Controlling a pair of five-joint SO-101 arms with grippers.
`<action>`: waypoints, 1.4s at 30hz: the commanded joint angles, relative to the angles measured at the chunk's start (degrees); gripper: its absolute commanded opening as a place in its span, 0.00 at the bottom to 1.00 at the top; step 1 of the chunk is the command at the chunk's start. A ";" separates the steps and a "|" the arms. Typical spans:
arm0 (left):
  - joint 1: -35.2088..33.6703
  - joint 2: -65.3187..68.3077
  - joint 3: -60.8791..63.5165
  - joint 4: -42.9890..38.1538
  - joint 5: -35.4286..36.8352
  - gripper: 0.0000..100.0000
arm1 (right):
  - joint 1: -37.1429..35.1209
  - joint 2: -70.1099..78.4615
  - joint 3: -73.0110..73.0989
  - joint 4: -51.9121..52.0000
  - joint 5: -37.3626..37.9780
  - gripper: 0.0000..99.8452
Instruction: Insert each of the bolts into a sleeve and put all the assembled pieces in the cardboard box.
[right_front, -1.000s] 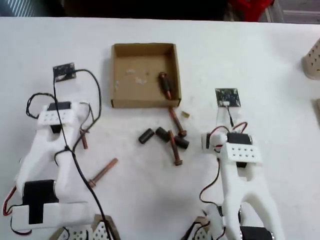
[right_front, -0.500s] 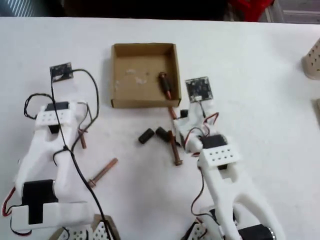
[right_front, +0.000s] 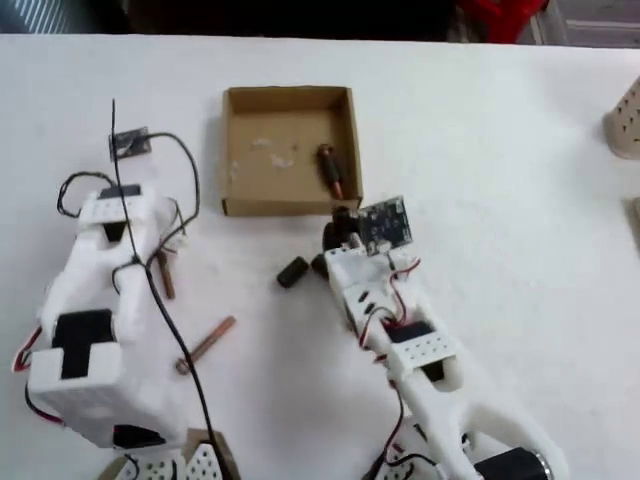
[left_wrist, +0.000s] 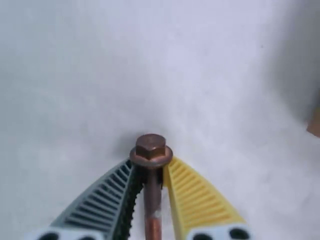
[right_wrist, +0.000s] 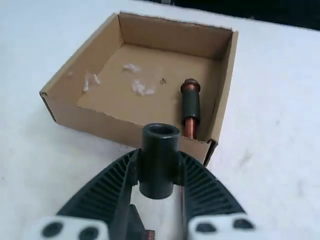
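A white tabletop carries the two arms and, toward its far middle, the open cardboard box. Inside the box, near the wall on the right arm's side, lies one assembled piece: a copper bolt pushed through a black sleeve. A few white scraps sit on the box floor.

The right gripper is closed around a held sleeve, a black tube standing upright between the two black ribbed fingers with its open end facing up. It is just outside the box's near wall, close to the corner where the assembled piece lies.

The left gripper is closed on a held bolt. The shank is pinched between the grey finger and the yellow finger, and the hex head and flange stick out just past the fingertips, above bare tabletop. In the high view this bolt shows beside the left arm, well apart from the box.

A loose bolt lies on the tabletop nearer the left arm's base. A loose sleeve lies just beside the right arm, between the two arms.
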 joint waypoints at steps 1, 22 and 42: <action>-0.75 1.98 -6.33 2.73 0.09 0.02 | -0.48 -1.98 1.58 -6.55 -0.53 0.02; -0.66 2.59 -6.68 2.55 0.09 0.02 | -7.96 1.10 12.84 -35.56 -2.55 0.02; 0.40 2.51 -6.77 2.37 0.00 0.02 | -13.41 54.81 0.79 -81.54 -7.47 0.02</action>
